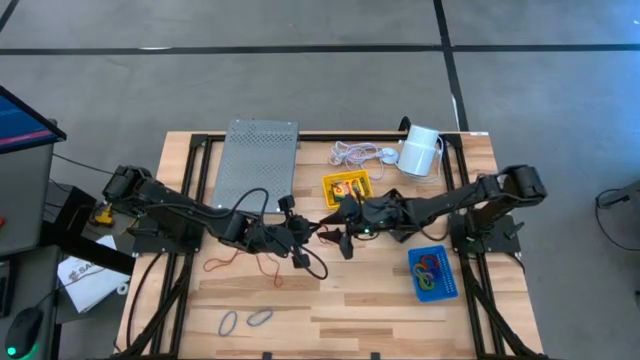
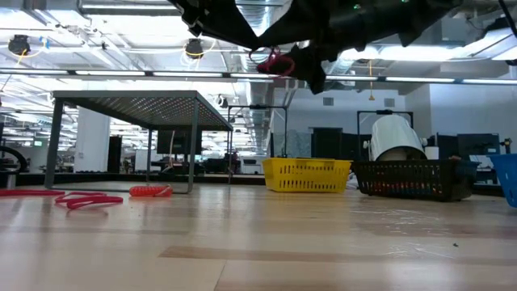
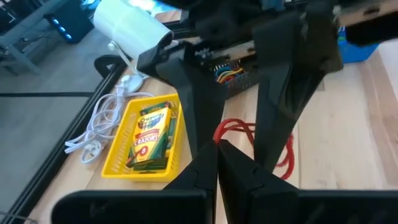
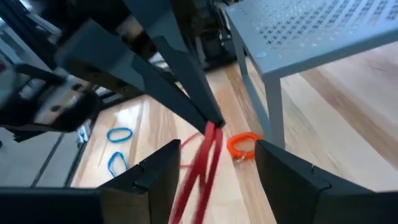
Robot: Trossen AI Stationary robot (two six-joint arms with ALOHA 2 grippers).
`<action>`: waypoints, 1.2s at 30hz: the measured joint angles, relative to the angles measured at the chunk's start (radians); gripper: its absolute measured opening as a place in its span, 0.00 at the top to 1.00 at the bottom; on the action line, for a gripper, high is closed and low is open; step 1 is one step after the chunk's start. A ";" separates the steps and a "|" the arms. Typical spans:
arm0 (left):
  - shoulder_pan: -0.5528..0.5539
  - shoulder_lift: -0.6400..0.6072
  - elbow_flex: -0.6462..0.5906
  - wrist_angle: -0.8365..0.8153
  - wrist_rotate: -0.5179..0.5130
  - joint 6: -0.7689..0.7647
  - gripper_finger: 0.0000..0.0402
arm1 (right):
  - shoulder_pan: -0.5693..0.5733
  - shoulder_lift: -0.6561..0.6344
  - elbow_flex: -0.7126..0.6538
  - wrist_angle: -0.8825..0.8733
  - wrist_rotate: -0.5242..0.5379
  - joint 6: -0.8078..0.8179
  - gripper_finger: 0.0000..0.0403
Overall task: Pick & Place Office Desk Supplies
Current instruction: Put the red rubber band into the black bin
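Two grippers meeting mid-desk, raised. Left gripper [image 3: 216, 144] fingers pinched together on a red rubber band [image 4: 205, 163] dangling off the desk [image 1: 340, 300]. Right gripper [image 4: 214, 163] fingers spread apart either side of that band, beside the yellow tray [image 1: 347, 187].

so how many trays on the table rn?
3: yellow tray at back centre, black mesh tray mostly hidden under the right arm beside it, blue tray front right.

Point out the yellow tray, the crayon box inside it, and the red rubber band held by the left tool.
yellow tray [image 3: 117, 163], left wrist view, on its near rim.
crayon box [image 3: 151, 130], left wrist view, on its printed face.
red rubber band [image 4: 205, 155], right wrist view, on the hanging loop.
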 joint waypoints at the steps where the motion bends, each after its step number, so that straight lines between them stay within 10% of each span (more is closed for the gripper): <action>1: -0.001 0.000 0.000 -0.002 0.003 0.000 1.00 | 0.000 0.006 0.008 -0.010 0.000 0.000 0.51; 10: -0.001 0.000 0.000 -0.003 0.008 0.000 0.99 | 0.000 0.009 0.042 -0.072 -0.045 -0.080 0.96; 36: -0.004 -0.054 0.000 0.001 -0.028 0.047 0.48 | 0.000 -0.098 0.042 -0.162 -0.078 -0.101 1.00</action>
